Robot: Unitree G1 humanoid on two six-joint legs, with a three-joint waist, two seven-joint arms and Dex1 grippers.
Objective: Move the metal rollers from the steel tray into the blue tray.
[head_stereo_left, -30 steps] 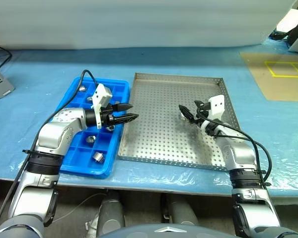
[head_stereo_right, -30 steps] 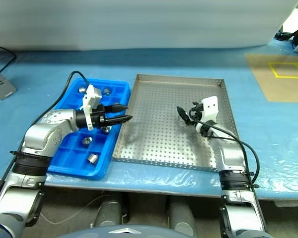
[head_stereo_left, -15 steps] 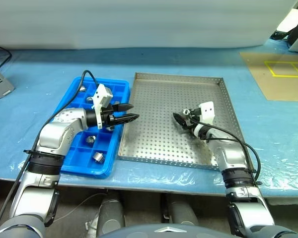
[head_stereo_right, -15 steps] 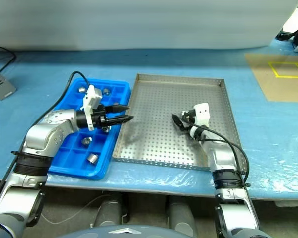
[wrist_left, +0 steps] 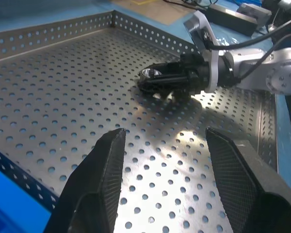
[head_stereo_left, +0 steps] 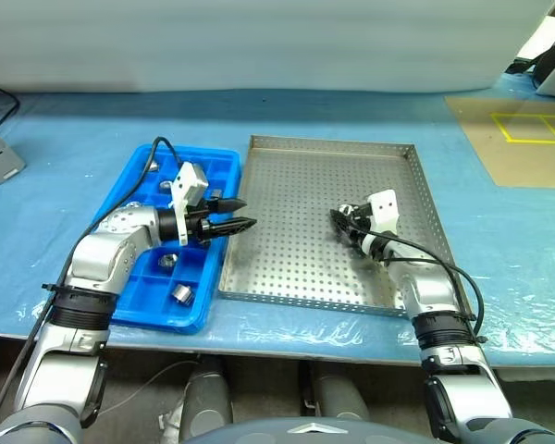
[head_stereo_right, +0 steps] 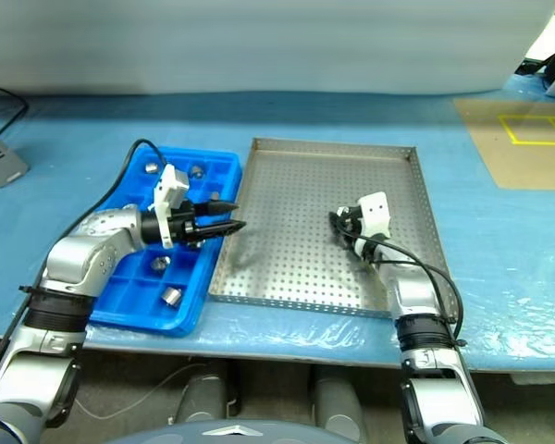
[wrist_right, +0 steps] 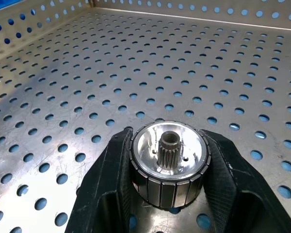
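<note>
From my head pair I look forward and down over both arms at the bench (head_stereo_left: 65, 129), seeing the whole steel tray (head_stereo_left: 416, 185) and blue tray (head_stereo_left: 227, 166); both eyes share that scene. My left wrist camera looks low across the steel tray's floor toward the right claw (wrist_left: 150, 80). My right wrist camera sits very close on one roller (wrist_right: 168, 165), sharing that perforated floor.

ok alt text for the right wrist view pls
The right end effector is shut on a metal roller, one black finger on each side of it. Roller and fingers sit on the perforated floor of the steel tray, whose rim runs across the background.
</note>
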